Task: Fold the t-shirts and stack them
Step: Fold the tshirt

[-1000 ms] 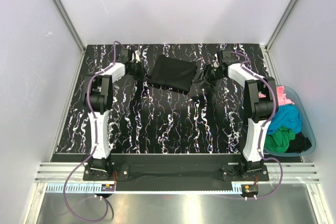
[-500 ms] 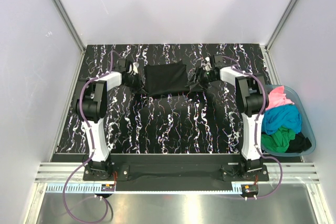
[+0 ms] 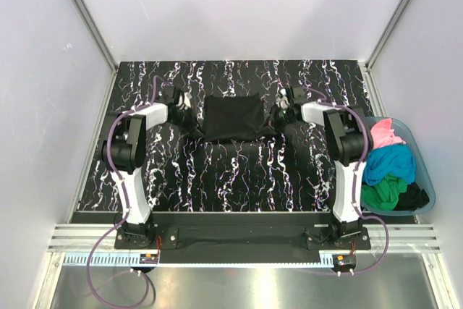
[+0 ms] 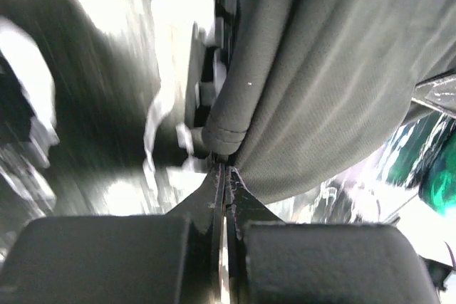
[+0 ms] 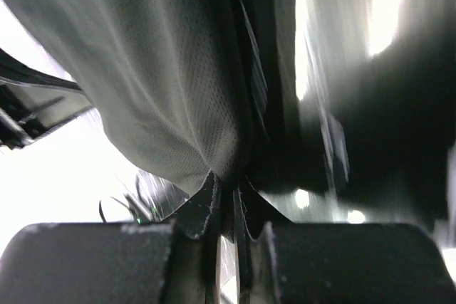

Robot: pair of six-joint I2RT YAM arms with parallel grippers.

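**Black T-Shirt Gripped at Both Side Edges**

Top view: the black t-shirt (image 3: pixel 231 117) lay as a compact, roughly rectangular bundle on the marbled surface (image 3: pixel 239 179), toward 12 o'clock from its middle. The left fingers (image 3: pixel 194 113) met the shirt's 9 o'clock edge and the right fingers (image 3: pixel 275 114) met its 3 o'clock edge, with both arms reaching inward from the sides. Off the surface's edge at about 4 o'clock stood the teal tub (image 3: pixel 425 179), holding a pink t-shirt (image 3: pixel 383 134) on top, a turquoise t-shirt (image 3: pixel 394 163) below it and a green t-shirt (image 3: pixel 382 193) nearest the arm bases, with some dark cloth beside the green one.

Left wrist view: the left fingers (image 4: pixel 205 201) were pressed together with no gap, pinching a hemmed fold of the black t-shirt (image 4: pixel 320 69), which spread away toward 1 o'clock.

Right wrist view: the right fingers (image 5: pixel 201 208) stood very narrow, closed on a gathered edge of the black t-shirt (image 5: pixel 164 90), whose cloth fanned out toward 11 o'clock. The background was blurred.
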